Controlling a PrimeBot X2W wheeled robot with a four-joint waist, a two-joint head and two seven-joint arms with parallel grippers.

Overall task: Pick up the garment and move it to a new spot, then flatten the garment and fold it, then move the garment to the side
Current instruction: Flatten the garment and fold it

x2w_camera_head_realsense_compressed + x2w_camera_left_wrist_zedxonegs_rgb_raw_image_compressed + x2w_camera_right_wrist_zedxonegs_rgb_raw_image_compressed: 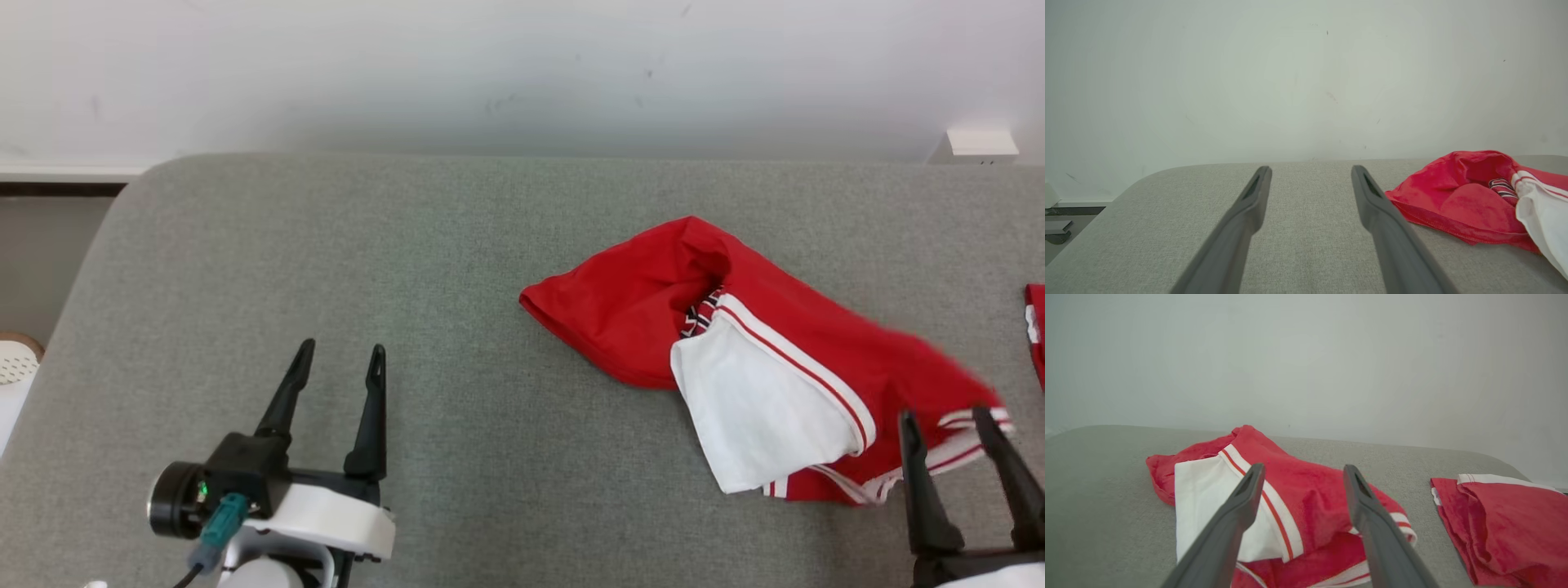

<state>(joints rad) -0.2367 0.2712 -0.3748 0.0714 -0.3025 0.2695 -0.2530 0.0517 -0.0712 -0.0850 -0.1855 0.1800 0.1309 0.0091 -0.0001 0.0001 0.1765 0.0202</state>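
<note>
Grey woven padded surface (408, 245). Crumpled red jersey garment with white panel and striped trim (620, 318) lies right of centre. Folded red cloth (1515, 522) sits apart, further right. Right gripper (944, 415) over the garment's near hem, fingers spread, gripping nothing. Left gripper (341, 347) well left, fingers spread, empty.

The garment (816, 327) looks like soft red cloth with a smooth white panel and a bit of a sheen. The counter (457, 245) is covered in coarse grey woven fabric, totally matt. The left tool (341, 349) and right tool (944, 414) look like matt dark plastic.
</note>
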